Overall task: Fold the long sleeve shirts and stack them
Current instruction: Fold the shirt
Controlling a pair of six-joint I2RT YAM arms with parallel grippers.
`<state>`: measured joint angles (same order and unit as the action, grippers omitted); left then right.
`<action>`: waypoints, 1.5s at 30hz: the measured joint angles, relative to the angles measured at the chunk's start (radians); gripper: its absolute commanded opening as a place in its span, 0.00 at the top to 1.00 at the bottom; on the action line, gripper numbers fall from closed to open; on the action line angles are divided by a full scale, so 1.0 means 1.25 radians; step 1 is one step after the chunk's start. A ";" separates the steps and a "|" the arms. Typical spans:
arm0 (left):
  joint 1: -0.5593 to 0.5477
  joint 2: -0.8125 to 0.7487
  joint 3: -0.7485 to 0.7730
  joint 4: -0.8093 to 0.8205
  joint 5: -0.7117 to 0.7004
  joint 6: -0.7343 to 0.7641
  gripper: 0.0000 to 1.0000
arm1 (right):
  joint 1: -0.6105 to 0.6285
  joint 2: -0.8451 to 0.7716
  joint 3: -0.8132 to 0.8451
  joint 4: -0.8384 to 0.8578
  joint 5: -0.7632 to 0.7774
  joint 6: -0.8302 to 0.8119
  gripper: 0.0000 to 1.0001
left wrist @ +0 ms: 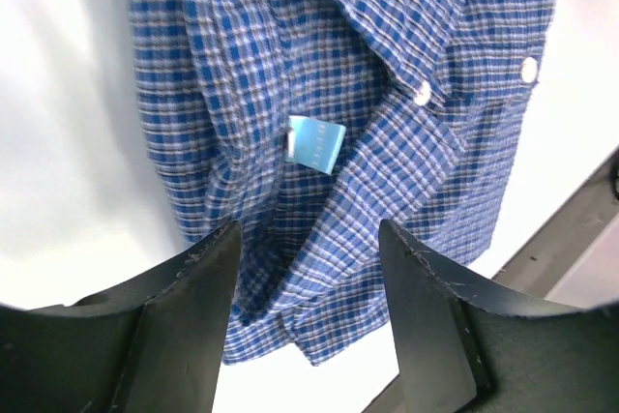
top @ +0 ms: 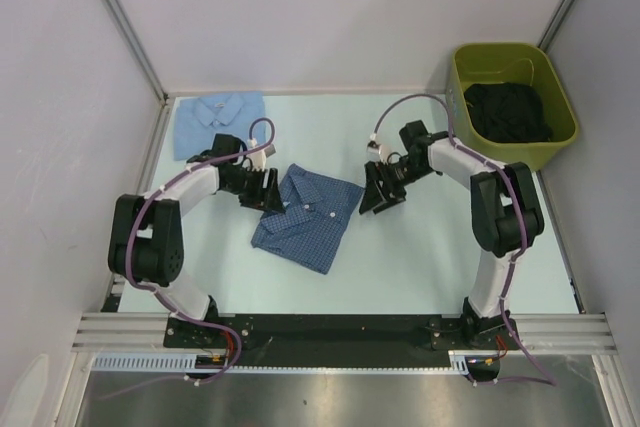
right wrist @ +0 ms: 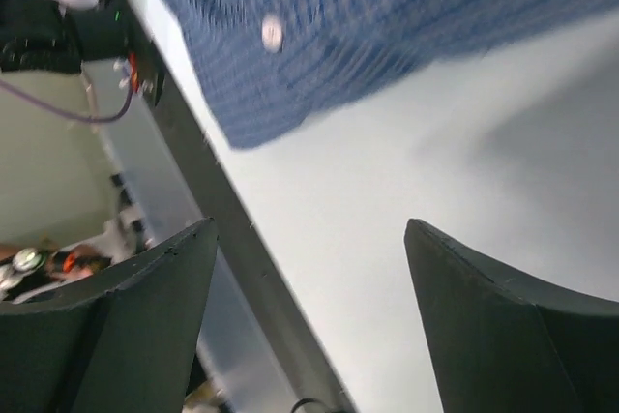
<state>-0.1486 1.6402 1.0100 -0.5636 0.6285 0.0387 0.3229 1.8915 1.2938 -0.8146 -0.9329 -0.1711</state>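
At the table (top: 430, 257) centre, the folded checked shirt (top: 305, 219) lies between the left gripper (top: 268, 190) and right gripper (top: 380, 197), both spread and empty; soft, light and limp, it should be pinched at its folded edges for stacking on the pale blue shirt (top: 217, 119) far left.

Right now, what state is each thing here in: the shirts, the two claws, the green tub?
checked blue shirt: folded, lying mid-table, not held.
pale blue shirt: folded flat at the far left, apart from the other.
left gripper: open, at the checked blue shirt's edge, holding nothing.
right gripper: open over bare table, holding nothing.
green bin: upright, with dark cloth inside.
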 measured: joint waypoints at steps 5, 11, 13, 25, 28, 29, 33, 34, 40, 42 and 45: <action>0.000 0.036 0.047 -0.015 -0.041 0.019 0.34 | -0.016 0.056 0.135 0.070 0.059 0.016 0.16; 0.000 0.121 0.090 -0.023 -0.089 0.048 0.34 | -0.012 0.181 0.262 0.164 0.134 0.032 0.19; 0.000 0.132 0.090 -0.028 -0.100 0.053 0.36 | -0.008 0.221 0.285 0.184 0.146 0.034 0.25; -0.014 0.250 0.227 -0.108 -0.054 0.089 1.00 | 0.006 0.237 0.170 0.235 0.076 0.040 1.00; -0.021 0.305 0.308 -0.127 -0.045 0.106 1.00 | -0.004 0.146 0.006 0.269 0.049 0.059 1.00; -0.027 0.318 0.332 -0.130 -0.042 0.115 0.99 | -0.003 0.114 -0.037 0.269 0.041 0.064 1.00; -0.071 0.378 0.451 -0.151 -0.026 0.164 0.80 | 0.035 -0.002 -0.159 0.278 0.022 0.074 0.54; -0.080 0.389 0.474 -0.152 -0.024 0.174 0.73 | 0.043 -0.019 -0.169 0.269 0.021 0.079 0.53; -0.073 0.412 0.556 -0.113 0.009 0.192 0.40 | 0.025 -0.042 -0.108 0.128 0.030 0.027 0.49; -0.052 0.397 0.548 -0.094 0.019 0.183 0.35 | -0.001 -0.031 -0.015 0.071 0.045 -0.005 0.44; -0.008 0.334 0.496 -0.057 0.026 0.171 0.30 | -0.023 0.021 0.189 0.035 0.067 -0.042 0.37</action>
<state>-0.1589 2.0583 1.6295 -0.6353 0.6605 0.2527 0.2935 1.9179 1.5299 -0.7712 -0.8486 -0.2234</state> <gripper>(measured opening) 0.654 0.568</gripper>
